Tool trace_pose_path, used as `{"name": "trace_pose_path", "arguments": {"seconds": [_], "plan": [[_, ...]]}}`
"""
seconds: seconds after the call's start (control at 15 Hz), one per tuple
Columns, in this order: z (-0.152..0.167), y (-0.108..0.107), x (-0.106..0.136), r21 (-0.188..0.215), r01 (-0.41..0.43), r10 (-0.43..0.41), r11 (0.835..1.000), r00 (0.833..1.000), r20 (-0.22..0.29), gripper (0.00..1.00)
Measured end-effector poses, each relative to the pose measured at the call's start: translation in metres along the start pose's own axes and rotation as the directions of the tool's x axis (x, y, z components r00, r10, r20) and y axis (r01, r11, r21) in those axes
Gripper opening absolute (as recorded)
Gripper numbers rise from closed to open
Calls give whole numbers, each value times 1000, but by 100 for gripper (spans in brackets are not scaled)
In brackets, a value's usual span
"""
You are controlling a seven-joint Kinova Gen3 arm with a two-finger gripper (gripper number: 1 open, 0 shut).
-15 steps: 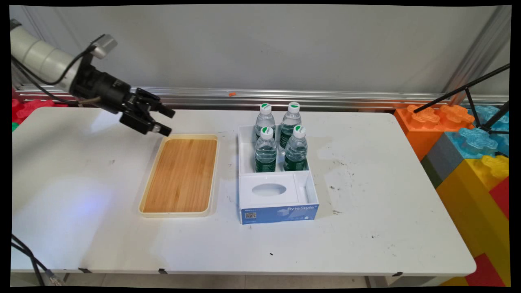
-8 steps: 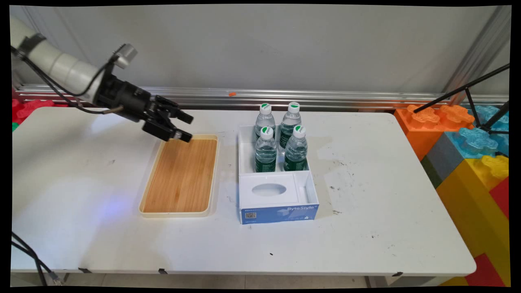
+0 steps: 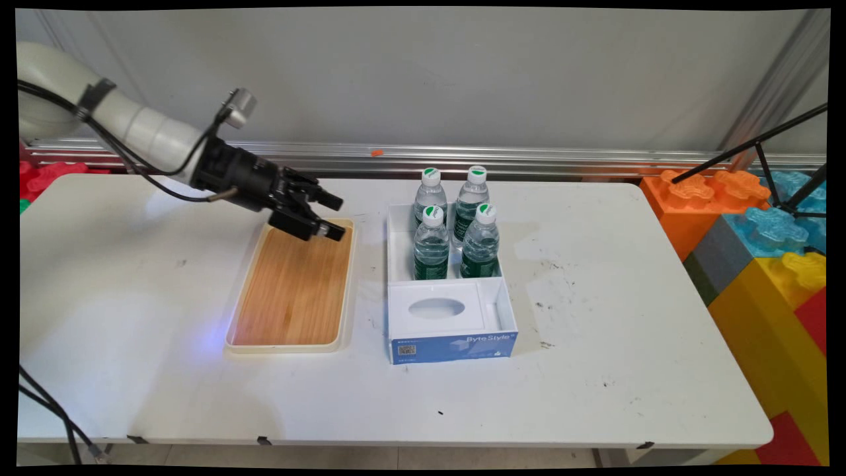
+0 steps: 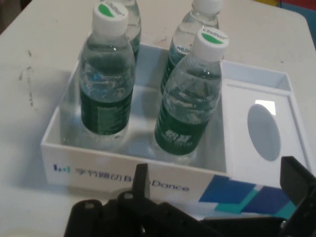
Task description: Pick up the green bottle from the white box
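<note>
Main view: my gripper [image 3: 336,214] hangs above the far end of the wooden tray [image 3: 294,285], fingers spread apart and holding nothing. The white box [image 3: 449,291] lies just right of the tray on the white table [image 3: 595,330]. Four water bottles [image 3: 431,243] stand upright in the box's far compartment, two by two. The near compartment carries a white insert with an oval opening [image 3: 436,308]. My fingertips point toward the box, well apart from it.

Hand view: my two fingers [image 4: 142,181] rise from the bottom edge, unclenched, with the box wall [image 4: 123,173] between and beyond them. The nearest bottle [image 4: 190,98] stands against that wall; a second one [image 4: 106,79] stands to its left in this view, and the other two behind.

Handling judgement: the bottles appear full, hence moderately heavy. The thin clear plastic likely yields under squeeze and may slip. The labelled body offers the firmest hold; the neck under the cap is stiffer but narrow. Neighbouring bottles leave little finger clearance.
</note>
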Motion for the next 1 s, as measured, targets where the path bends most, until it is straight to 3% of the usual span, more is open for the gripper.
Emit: {"name": "trace_pose_path", "arguments": {"seconds": [1.0], "plan": [[93, 3, -6, 6, -8, 8, 1000, 999, -52, 100]]}}
